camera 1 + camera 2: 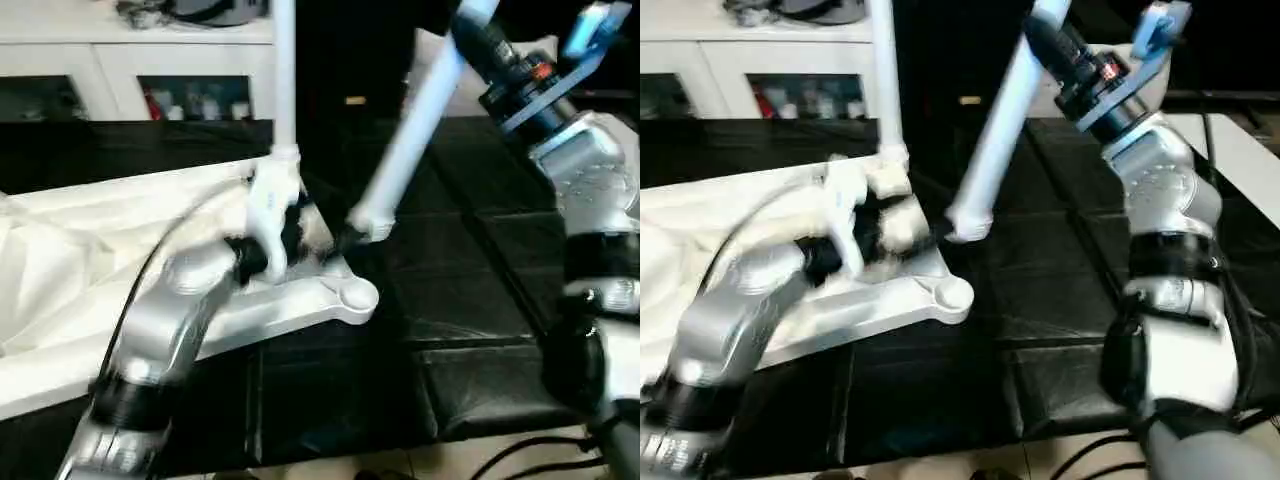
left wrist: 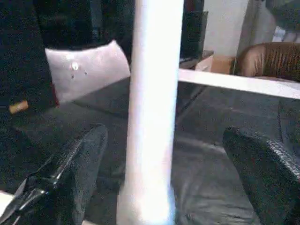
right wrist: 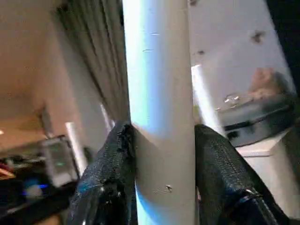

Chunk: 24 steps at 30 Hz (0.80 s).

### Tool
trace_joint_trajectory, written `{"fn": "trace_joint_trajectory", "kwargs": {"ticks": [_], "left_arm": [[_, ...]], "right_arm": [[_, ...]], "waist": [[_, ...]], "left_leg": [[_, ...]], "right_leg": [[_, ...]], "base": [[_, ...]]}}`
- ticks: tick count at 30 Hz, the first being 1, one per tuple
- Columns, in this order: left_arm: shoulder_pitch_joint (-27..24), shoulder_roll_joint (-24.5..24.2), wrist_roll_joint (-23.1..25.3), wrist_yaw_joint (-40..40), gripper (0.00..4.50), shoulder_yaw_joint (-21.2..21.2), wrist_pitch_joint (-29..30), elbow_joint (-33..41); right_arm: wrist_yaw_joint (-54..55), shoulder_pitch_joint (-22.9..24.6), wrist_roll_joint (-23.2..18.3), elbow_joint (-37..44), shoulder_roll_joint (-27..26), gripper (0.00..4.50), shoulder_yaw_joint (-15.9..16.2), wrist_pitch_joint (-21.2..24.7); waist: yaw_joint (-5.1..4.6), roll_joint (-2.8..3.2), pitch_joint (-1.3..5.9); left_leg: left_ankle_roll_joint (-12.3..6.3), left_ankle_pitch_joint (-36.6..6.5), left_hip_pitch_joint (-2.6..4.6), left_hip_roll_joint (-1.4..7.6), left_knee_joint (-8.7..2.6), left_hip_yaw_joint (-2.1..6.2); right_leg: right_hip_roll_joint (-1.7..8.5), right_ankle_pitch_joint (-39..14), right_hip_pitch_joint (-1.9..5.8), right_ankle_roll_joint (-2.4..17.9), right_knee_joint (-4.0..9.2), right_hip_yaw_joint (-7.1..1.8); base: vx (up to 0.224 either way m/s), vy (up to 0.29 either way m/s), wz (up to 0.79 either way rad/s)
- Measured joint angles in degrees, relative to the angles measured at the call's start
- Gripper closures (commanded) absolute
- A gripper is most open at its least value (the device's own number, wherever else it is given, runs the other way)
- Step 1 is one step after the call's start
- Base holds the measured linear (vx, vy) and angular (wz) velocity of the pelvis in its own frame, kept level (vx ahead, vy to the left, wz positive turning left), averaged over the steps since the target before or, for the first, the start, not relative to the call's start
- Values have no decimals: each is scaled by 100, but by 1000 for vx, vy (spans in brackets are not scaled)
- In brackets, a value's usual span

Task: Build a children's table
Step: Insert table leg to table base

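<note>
The white tabletop (image 1: pixel 300 305) lies upside down on the black mat, reaching in from the left. One white leg (image 1: pixel 284 90) stands upright in a corner of it. My left gripper (image 1: pixel 285 235) is open around the lower end of a second leg, and its fingers (image 2: pixel 79 159) stand apart from the tube (image 2: pixel 152 117). My right gripper (image 1: pixel 1045 25) is shut on the same leg (image 1: pixel 415 135), its pads (image 3: pixel 117 159) pressed on both sides of the tube (image 3: pixel 161 93). This leg is tilted, with its lower end (image 1: pixel 372 225) hanging just above and behind the empty round corner socket (image 1: pixel 355 296).
The black mat (image 1: pixel 450 300) covers the work table to the right and front. A white cabinet (image 1: pixel 130 55) with open shelves stands behind. A grey cushion (image 2: pixel 84 65) lies farther back. Cables (image 1: pixel 520 455) run along the front right edge.
</note>
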<state>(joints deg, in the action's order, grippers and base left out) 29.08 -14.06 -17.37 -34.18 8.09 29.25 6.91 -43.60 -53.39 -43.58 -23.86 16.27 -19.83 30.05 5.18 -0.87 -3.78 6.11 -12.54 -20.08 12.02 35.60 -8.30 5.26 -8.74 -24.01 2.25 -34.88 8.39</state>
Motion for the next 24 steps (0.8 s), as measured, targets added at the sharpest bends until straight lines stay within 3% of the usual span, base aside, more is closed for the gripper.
{"fn": "trace_joint_trajectory", "kwargs": {"ticks": [5,6,10,16,24], "left_arm": [[46,131,263,82,0,218,-196,-372],[50,145,261,79,29,237,-205,-377],[93,320,197,116,56,201,-218,-380],[93,655,-117,207,103,-32,-323,-284],[94,609,-175,171,167,-58,-330,-253]], "right_arm": [[426,411,-312,904,-327,304,233,622],[496,456,-355,1004,-381,304,236,714],[829,642,-558,1441,-503,304,231,1009],[1059,867,-625,1738,-673,304,331,1111],[1227,891,-650,1930,-699,304,328,1123]], "waist": [[14,2,-1],[17,2,-1],[55,4,-1],[114,6,0],[129,52,19]], "left_leg": [[8,5,-3,-1,-11,1],[8,5,-5,-1,-12,2],[9,4,-5,-2,-17,1],[9,5,-5,-2,-23,1],[11,6,-5,-5,-53,1]], "right_leg": [[-1,-1,-3,-2,9,3],[0,-1,-3,-2,10,3],[0,-3,-2,-5,15,3],[0,-2,0,-5,23,4],[0,-1,3,-9,49,8]], "base": [[0,0,0],[0,0,0],[0,0,0],[0,0,0],[0,0,0]]}}
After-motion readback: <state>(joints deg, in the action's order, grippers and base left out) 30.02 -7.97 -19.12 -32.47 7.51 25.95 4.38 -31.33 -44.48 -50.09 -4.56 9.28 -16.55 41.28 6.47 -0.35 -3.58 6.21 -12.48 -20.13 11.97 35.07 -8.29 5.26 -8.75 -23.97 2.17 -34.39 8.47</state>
